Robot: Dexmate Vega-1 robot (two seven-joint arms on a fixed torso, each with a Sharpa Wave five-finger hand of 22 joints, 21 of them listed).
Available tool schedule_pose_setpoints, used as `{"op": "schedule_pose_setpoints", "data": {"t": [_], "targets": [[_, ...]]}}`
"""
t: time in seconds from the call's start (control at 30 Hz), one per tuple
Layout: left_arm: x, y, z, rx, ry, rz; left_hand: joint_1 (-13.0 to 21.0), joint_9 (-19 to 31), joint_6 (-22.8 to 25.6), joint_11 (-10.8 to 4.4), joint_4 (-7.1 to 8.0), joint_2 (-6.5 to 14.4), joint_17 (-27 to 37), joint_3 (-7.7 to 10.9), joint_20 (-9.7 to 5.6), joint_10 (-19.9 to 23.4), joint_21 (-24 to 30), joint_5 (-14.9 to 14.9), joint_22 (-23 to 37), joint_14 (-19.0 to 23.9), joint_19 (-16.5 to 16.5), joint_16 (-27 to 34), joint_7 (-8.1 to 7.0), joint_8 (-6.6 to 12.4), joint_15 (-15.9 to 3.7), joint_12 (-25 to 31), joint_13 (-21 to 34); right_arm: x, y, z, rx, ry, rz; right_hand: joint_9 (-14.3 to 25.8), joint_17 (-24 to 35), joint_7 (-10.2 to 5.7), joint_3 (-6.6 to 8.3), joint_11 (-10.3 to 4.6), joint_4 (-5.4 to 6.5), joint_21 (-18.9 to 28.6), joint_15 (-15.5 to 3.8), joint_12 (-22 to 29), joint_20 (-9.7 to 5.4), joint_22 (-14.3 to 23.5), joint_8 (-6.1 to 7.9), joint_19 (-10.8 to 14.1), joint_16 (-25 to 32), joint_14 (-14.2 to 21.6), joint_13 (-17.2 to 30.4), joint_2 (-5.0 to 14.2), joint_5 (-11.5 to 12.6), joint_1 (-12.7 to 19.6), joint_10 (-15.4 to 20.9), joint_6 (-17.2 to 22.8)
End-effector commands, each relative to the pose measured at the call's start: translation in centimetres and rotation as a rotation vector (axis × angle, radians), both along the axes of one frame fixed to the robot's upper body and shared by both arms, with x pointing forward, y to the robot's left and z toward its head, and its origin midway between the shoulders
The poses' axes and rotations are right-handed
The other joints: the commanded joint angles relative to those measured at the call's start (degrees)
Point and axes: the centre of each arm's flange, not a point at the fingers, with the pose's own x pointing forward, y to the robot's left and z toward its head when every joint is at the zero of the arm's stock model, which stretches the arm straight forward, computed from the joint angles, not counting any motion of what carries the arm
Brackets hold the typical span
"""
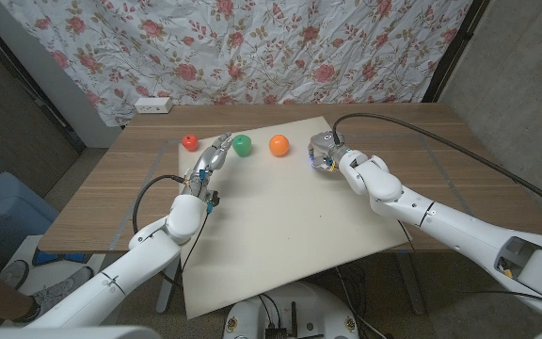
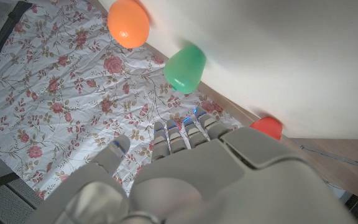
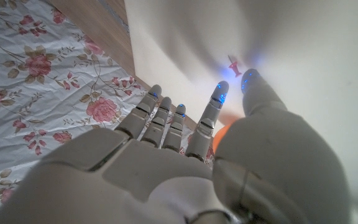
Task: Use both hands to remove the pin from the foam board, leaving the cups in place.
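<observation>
Foam board [image 1: 280,221] covers the table's [image 1: 139,179] middle, with red [image 1: 190,142], green [image 1: 242,145] and orange [image 1: 278,145] cups along its far edge. A small red pin [image 3: 234,65] stands in the board just beyond the right hand [image 1: 326,151], whose fingers are parted and hold nothing. The left hand [image 1: 211,160] reaches between the red and green cups, fingers extended side by side, also holding nothing.

Both arms are smooth white shells with rounded segments and darker grey joints. The left hand [image 1: 210,162] and right hand [image 1: 325,152] are pale grey, blocky-plated, with small blue lights at the fingertips [image 3: 220,88]. A black cable [image 1: 149,193] loops beside the left forearm.
</observation>
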Motion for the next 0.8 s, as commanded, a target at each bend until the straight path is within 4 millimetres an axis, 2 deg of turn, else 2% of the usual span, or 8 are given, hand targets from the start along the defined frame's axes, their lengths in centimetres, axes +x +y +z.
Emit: {"op": "schedule_pose_setpoints", "data": {"t": [0.03, 0.4, 0.57, 0.67, 0.77, 0.8], "targets": [[-0.2, 0.4, -0.2, -0.002, 0.001, 0.015, 0.0, -0.1, 0.5, -0.03, -0.09, 5.5, 0.0, -0.06, -3.19, 0.4, -0.2, 0.0, 0.2, 0.1, 0.7, -0.1, 0.13, -0.2, -2.08, -0.1, 0.2, -0.2, 0.0, 0.5, 0.032, 0.032, 0.026, -0.2, 0.2, 0.26, -0.44, 0.18, 0.2, -0.2, 0.72, -0.1, 0.65, 0.1, -0.7, -0.2, -0.4, -0.5, 0.3, -0.41, -0.2, -2.0, -1.0, -1.4], [-0.2, 1.2, -0.1, -0.006, -0.001, 0.021, 0.1, -0.1, 0.5, -0.03, -0.11, 5.6, 0.0, 0.0, -3.11, 0.4, -0.3, 0.0, 0.2, 0.1, 0.7, -0.1, 0.21, -0.22, -2.09, -0.2, 0.2, -0.4, -0.3, 1.1, 0.058, 0.071, 0.037, -1.1, 0.3, 1.1, -1.37, 1.36, 0.91, -0.3, 2.49, -0.2, 1.91, 0.2, -2.87, -1.7, -1.5, -2.5, 0.3, -1.21, -0.2, -5.5, -3.9, -5.7], [0.0, 1.3, -0.1, -0.006, -0.001, 0.021, 0.1, -0.1, 0.6, -0.04, -0.14, 5.6, 0.0, 0.03, -3.09, 0.4, -0.3, 0.0, 0.2, 0.1, 0.7, -0.1, 0.23, -0.22, -2.11, -0.2, 0.2, -0.5, -0.7, 1.2, 0.061, 0.082, 0.044, -1.7, 0.4, 1.36, -1.88, 1.49, 1.32, -0.3, 2.54, -0.2, 2.09, 0.2, -4.13, -2.2, -1.8, -3.1, 0.4, -1.42, -0.2, -7.2, -5.0, -8.0], [0.1, 1.5, -0.1, -0.016, -0.002, 0.022, 0.1, -0.1, 0.6, 0.1, -0.15, 5.6, 0.0, 0.05, -3.08, 0.4, -0.3, 0.0, 0.2, 0.1, 0.7, -0.1, 0.19, -0.24, -2.1, -0.2, 0.2, -0.6, -1.0, 1.3, 0.073, 0.096, 0.053, -2.7, 0.5, 1.56, -2.48, 1.85, 1.77, -0.2, 3.02, -0.1, 2.37, 0.2, -6.13, -2.7, -2.2, -3.8, 0.4, -1.63, -0.1, -9.3, -5.9, -11.4], [0.2, 1.7, 0.0, -0.027, -0.006, 0.012, 0.2, -0.1, 0.5, 0.06, -0.17, 5.7, 0.0, 0.08, -3.09, 0.3, -0.4, 0.0, 0.2, 0.1, 0.6, -0.2, 0.2, -0.25, -2.11, -0.2, 0.2, -0.7, -1.6, 1.3, 0.094, 0.106, 0.072, -3.7, 0.5, 2.5, -3.28, 2.2, 2.39, -0.2, 3.49, 0.0, 2.62, 0.2, -8.64, -3.3, -2.5, -4.4, 0.4, -1.72, 0.2, -11.9, -7.3, -15.5], [0.2, 1.7, 0.0, -0.03, -0.006, 0.012, 0.2, -0.1, 0.5, 0.05, -0.18, 5.7, 0.0, 0.09, -3.1, 0.3, -0.4, 0.0, 0.2, 0.1, 0.6, -0.2, 0.2, -0.26, -2.08, -0.2, 0.2, -0.7, -1.8, 1.4, 0.104, 0.112, 0.079, -3.9, 0.5, 2.7, -3.44, 2.38, 2.51, -0.2, 3.63, 0.0, 2.73, 0.2, -9.06, -3.4, -2.6, -4.6, 0.4, -1.73, 0.2, -12.4, -7.5, -16.1]]}}
